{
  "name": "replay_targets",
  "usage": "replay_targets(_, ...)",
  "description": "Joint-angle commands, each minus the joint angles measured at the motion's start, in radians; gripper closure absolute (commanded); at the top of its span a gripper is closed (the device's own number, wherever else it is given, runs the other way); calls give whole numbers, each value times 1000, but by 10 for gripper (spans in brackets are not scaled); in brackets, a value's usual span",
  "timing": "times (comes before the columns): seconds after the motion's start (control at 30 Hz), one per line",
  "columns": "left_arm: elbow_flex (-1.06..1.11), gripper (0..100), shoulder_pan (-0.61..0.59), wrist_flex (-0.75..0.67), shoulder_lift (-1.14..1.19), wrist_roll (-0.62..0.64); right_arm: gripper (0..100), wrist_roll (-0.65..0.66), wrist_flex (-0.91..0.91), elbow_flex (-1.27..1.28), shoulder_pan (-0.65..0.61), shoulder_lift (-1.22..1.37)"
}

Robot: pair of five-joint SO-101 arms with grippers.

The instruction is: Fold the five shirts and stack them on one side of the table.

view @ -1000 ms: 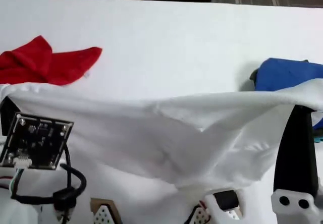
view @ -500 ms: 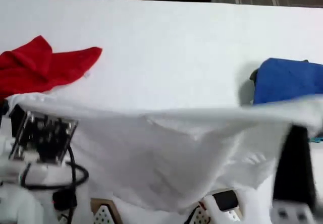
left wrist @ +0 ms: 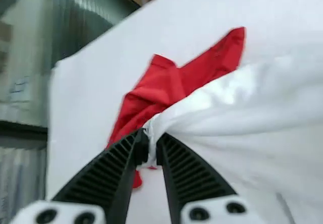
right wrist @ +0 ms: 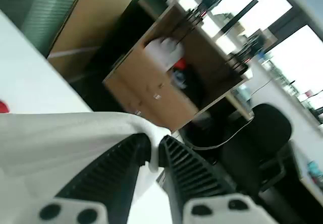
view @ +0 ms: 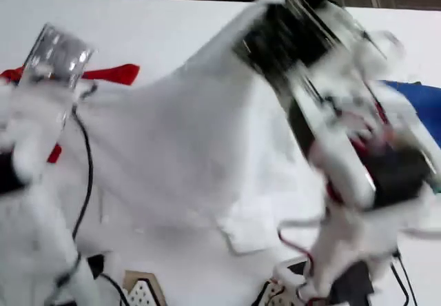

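Left gripper pinches a corner of the white shirt; right gripper pinches another edge. Shirt hangs stretched between both arms above the table. Red shirt lies beyond the left gripper, blue shirt on the right arm's side.

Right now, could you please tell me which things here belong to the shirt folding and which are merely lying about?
Job in hand:
white shirt, pinched by the left gripper and the right gripper
red shirt
blue shirt
table

Lying about, in the room behind:
wooden cabinet
black chair
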Motion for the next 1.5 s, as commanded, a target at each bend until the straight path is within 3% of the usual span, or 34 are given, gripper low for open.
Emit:
replay_targets(0.0,-39,976,43,-77,161,11,978,0,-113,61,42,93)
replay_targets(0.23,-346,976,57,-60,505,5,978,-2,-203,104,108,305)
replay_targets(0.53,-792,976,25,141,875,3,978,6,-317,103,205,437)
replay_targets(0.83,-1090,976,21,322,1076,-21,978,8,-303,-71,199,446)
replay_targets(1.1,-1113,976,9,371,1102,-35,978,-3,-145,-40,197,489)
replay_targets(1.47,-799,975,-49,373,1039,-87,978,-26,160,-51,196,519)
